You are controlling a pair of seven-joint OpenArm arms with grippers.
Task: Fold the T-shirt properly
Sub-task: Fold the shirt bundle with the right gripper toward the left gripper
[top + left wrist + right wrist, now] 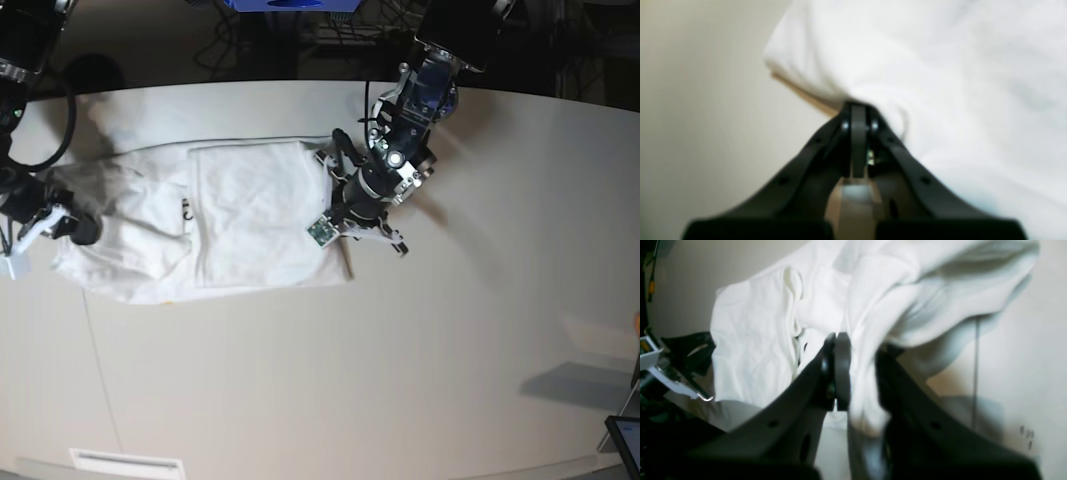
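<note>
White T-shirt [870, 340] pinched between fingers [841, 370].

- The T-shirt [245, 215] is seen as plain white all over, with soft grey shadows in its creases; a small dark mark is shown near its middle.
- The tabletop [420, 360] is coloured a pale, unpatterned beige-cream.
- The left gripper [858, 110] is shown in black, with small silver screws.
- The right gripper [857, 340] is shown in black, with a dark grey pad.
- A small green circuit board [321, 231] is seen at the shirt's right edge.
</note>
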